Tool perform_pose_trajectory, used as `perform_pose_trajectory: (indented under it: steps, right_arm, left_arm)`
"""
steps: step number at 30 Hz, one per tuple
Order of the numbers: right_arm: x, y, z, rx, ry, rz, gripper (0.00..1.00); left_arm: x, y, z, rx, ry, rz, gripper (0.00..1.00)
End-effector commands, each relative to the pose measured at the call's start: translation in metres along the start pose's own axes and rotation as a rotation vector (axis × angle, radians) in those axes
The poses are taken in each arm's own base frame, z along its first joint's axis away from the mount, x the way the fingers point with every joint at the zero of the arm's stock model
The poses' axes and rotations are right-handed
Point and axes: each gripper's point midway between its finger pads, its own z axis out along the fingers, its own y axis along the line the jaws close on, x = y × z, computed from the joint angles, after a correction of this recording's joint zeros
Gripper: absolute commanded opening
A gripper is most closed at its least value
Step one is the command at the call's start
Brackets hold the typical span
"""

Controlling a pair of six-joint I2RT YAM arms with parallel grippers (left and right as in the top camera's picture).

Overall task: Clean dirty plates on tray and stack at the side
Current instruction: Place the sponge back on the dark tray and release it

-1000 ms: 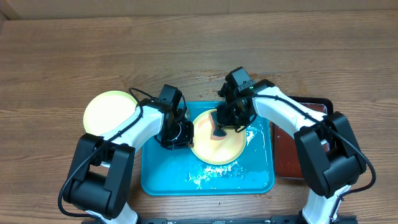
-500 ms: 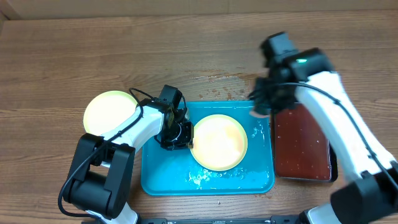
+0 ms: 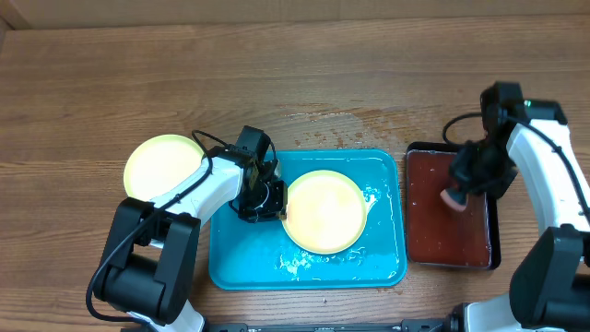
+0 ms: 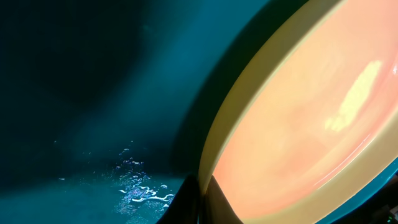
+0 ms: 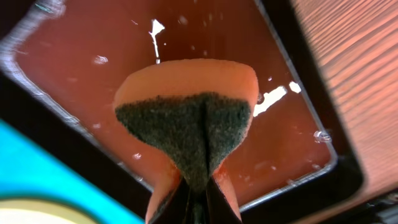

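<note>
A pale yellow-green plate point(image 3: 324, 210) lies in the turquoise tray point(image 3: 244, 263), with no smear showing on it. My left gripper point(image 3: 277, 204) is shut on its left rim; the left wrist view shows the plate point(image 4: 311, 124) pinched between my fingertips point(image 4: 200, 202) above the wet tray floor point(image 4: 93, 93). A second yellow-green plate point(image 3: 163, 166) sits on the table left of the tray. My right gripper point(image 3: 458, 191) is shut on an orange sponge with a dark scrub side point(image 5: 186, 124), held over the dark red tray point(image 3: 449, 235). The white-light blue plate is out of view.
Foam and water point(image 3: 309, 260) lie in the turquoise tray's front part. Water spots point(image 3: 346, 124) wet the wooden table behind the tray. The red tray point(image 5: 205, 37) holds wet droplets and has a black rim.
My right gripper has carried the sponge off the plate and to the right, to above the red tray. The left gripper has kept its hold on the plate's rim.
</note>
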Motion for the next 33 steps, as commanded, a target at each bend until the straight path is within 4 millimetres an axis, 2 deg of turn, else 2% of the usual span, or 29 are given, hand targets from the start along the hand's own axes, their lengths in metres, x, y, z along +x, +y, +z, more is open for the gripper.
perform_pose_trajectory:
  steps: [1, 2, 3, 4, 5, 7, 9, 13, 16, 18, 21, 25, 31, 33]
  right_arm:
    - [0.014, 0.0, 0.024, -0.024, 0.057, 0.014, 0.04]
    - [0.016, 0.0, 0.028, -0.028, 0.062, 0.014, 0.04]
    - [0.017, 0.0, 0.031, -0.029, 0.065, 0.014, 0.12]
    - [0.017, 0.0, 0.032, -0.027, 0.066, 0.013, 0.21]
    - [0.017, 0.0, 0.032, -0.026, 0.066, 0.011, 0.38]
    - [0.017, 0.0, 0.032, -0.029, 0.063, 0.006, 0.42]
    - [0.016, 0.001, 0.032, -0.031, 0.06, 0.001, 0.54]
    - [0.01, 0.005, 0.026, -0.044, 0.041, -0.021, 0.53]
    - [0.0, 0.012, 0.009, -0.071, 0.0, -0.034, 0.51]
    - [-0.009, 0.018, -0.013, -0.104, -0.047, -0.041, 0.51]
    - [-0.021, 0.034, -0.059, -0.189, -0.133, -0.09, 0.51]
    - [-0.031, 0.05, -0.136, -0.305, -0.264, -0.172, 0.51]
    - [-0.02, 0.056, -0.234, -0.436, -0.427, -0.299, 0.53]
    - [-0.014, 0.053, -0.257, -0.459, -0.47, -0.309, 0.58]
  left_arm:
    - [0.003, 0.007, 0.005, -0.035, 0.009, 0.013, 0.04]
    - [0.003, 0.007, 0.005, -0.036, 0.008, 0.013, 0.04]
    - [0.003, 0.007, 0.005, -0.036, 0.008, 0.013, 0.04]
    - [0.003, 0.007, 0.005, -0.036, 0.009, 0.013, 0.04]
    - [0.003, 0.007, 0.005, -0.036, 0.009, 0.013, 0.04]
    - [0.003, 0.007, 0.005, -0.036, 0.009, 0.012, 0.04]
    - [0.003, 0.007, 0.005, -0.036, 0.008, 0.012, 0.04]
    - [0.003, 0.007, 0.005, -0.036, 0.008, 0.012, 0.04]
    - [0.002, 0.007, 0.005, -0.034, 0.004, 0.014, 0.04]
    - [0.0, 0.006, 0.005, -0.032, -0.002, 0.017, 0.04]
    - [-0.001, 0.006, 0.005, -0.029, -0.005, 0.011, 0.04]
    - [-0.003, 0.002, 0.004, -0.012, -0.016, 0.011, 0.04]
    - [-0.014, -0.017, -0.015, 0.039, -0.079, 0.04, 0.04]
    - [-0.018, -0.024, -0.025, 0.052, -0.109, 0.049, 0.04]
